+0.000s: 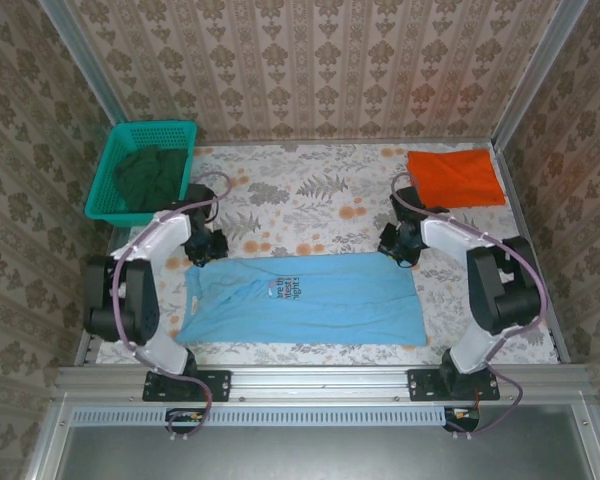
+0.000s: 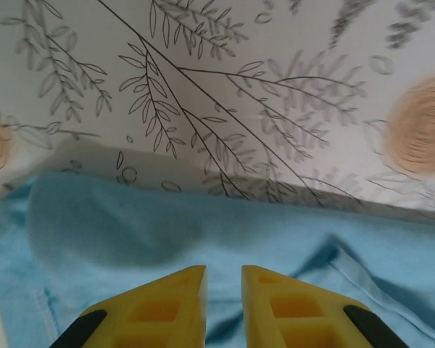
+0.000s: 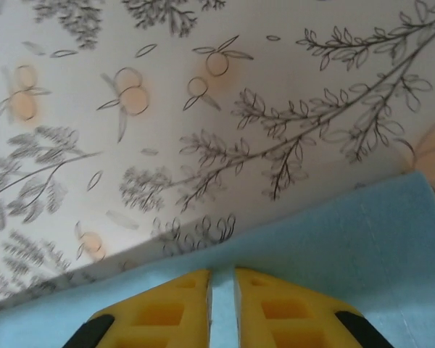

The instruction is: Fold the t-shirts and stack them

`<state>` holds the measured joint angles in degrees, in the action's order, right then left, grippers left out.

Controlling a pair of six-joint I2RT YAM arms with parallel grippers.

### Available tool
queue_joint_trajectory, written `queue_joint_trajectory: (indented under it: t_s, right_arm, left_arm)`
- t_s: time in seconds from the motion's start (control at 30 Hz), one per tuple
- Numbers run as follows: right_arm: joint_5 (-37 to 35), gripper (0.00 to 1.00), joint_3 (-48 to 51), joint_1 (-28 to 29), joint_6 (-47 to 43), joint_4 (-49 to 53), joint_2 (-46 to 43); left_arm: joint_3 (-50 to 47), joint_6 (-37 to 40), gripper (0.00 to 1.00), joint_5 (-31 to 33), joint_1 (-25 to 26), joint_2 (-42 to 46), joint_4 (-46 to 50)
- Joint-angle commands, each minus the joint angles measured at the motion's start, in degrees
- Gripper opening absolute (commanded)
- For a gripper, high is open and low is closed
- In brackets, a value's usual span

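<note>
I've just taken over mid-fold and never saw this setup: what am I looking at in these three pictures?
Two robot arms are bolted at the table's near edge: the left arm and the right arm. The overhead picture looks down from behind them; the other two come from wrist cameras, yellow jaws at the bottom. On the floral table a light-blue t-shirt lies spread out, a folded orange t-shirt sits far right, and a green basket far left holds dark cloth. Both jaws stand nearly closed at the blue shirt's far edge; whether they pinch it I cannot tell.
</note>
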<state>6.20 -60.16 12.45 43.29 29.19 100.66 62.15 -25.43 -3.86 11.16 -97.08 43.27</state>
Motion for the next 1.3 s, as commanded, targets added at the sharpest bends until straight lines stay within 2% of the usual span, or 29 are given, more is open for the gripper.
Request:
queue_joint_trajectory:
  t_s: [0.0,0.13,0.27,0.37,0.7,0.9,1.07,1.13,1.27]
  right_arm:
    - [-2.8,0.16,-3.7,0.2,-1.5,4.7,3.7]
    - [-7.4,0.14,-4.8,0.1,-1.9,7.3,5.2]
    - [-8.2,0.14,-6.1,-1.8,-1.1,8.7,6.0]
    - [-9.9,0.14,-7.3,-3.2,-1.4,10.2,6.5]
    - [-9.2,0.15,-8.4,-11.9,-4.1,7.4,5.8]
    - [-9.0,0.16,-10.5,-14.9,-5.9,6.2,4.7]
    - [-5.0,0.34,-6.5,-13.7,-5.5,-4.0,-2.9]
    - [-0.9,0.42,-3.7,-12.0,-3.9,-10.3,-6.3]
    - [6.1,0.48,-3.4,-3.2,-2.1,-19.1,-7.6]
  left_arm:
    - [1.3,1.6,0.19,2.7,-0.3,-3.6,-1.2]
    - [1.6,1.0,0.18,5.8,-0.4,-8.7,-1.4]
    - [3.1,-0.1,0.18,7.2,0.1,-10.1,-1.4]
    - [5.3,-0.4,0.18,6.4,1.4,-10.9,-1.0]
    - [13.1,-3.8,0.18,0.7,7.3,-14.9,-0.7]
    - [19.7,-4.5,0.19,-0.4,8.5,-17.4,0.8]
    - [25.1,-3.1,0.21,-0.1,7.8,-19.0,3.1]
    - [26.7,-2.6,0.22,-0.2,7.1,-18.9,4.0]
    - [27.9,-2.0,0.22,-0.5,5.0,-17.8,5.4]
